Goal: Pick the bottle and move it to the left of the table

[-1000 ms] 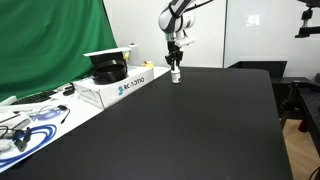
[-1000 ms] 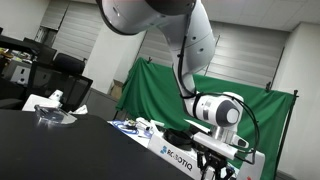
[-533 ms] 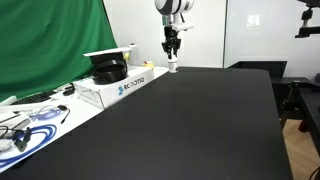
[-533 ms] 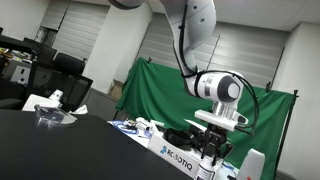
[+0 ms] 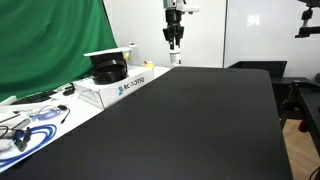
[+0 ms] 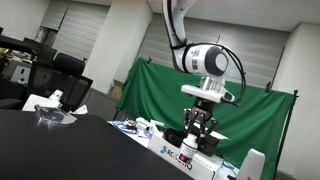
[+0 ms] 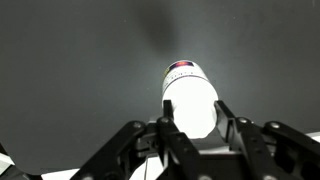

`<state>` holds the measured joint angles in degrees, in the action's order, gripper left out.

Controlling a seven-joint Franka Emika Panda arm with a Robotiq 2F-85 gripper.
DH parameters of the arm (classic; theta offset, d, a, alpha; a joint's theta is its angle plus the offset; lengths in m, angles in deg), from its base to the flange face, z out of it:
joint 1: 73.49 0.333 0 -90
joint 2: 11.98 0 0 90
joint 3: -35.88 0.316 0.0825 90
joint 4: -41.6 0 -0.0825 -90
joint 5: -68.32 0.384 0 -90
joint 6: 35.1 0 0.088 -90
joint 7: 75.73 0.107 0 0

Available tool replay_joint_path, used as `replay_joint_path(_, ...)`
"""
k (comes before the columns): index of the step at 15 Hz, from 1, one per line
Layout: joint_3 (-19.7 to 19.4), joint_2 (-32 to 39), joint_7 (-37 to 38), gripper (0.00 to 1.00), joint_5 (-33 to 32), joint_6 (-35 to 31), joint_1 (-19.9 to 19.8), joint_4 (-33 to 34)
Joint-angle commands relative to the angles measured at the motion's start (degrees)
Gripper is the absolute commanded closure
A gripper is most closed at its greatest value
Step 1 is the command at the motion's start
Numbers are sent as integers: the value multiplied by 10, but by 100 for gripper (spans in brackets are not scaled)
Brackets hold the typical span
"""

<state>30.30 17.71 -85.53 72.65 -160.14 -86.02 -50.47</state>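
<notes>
The small white bottle (image 7: 190, 92) with a dark label band at its far end sits between my gripper's (image 7: 193, 125) two fingers in the wrist view, lit bright. In an exterior view my gripper (image 5: 175, 45) hangs high over the far edge of the black table (image 5: 200, 120), with the bottle (image 5: 176, 60) at its tip, clear of the tabletop. In the exterior view from low down, my gripper (image 6: 199, 135) hangs in front of the green cloth; the bottle shows between its fingers there.
A white ROBOTIQ box (image 5: 122, 86) holding a black object stands at the table's far left, and also shows in the low view (image 6: 183, 157). A white side surface with cables (image 5: 25, 125) lies beside it. A green screen (image 5: 50, 40) stands behind. Chairs (image 5: 300, 100) stand at the left of the low view.
My gripper has risen from the tabletop with the bottle in it. The bottle stood on the table a second ago and now hangs in the air.
</notes>
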Motion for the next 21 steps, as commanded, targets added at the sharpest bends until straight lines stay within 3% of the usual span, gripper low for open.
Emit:
replay_joint_path(1, 7, -92, -15, 81, -5, -22, 9, -142)
replay_joint_path(7, 4, -199, -15, 81, -31, -97, 33, -337)
replay_joint_path(15, -5, -341, -5, 81, -104, -266, 43, -622)
replay_joint_path(20, -11, -371, -7, 81, -109, -309, 39, -709)
replay_joint_path(21, -13, -341, -15, 81, -98, -304, 41, -676)
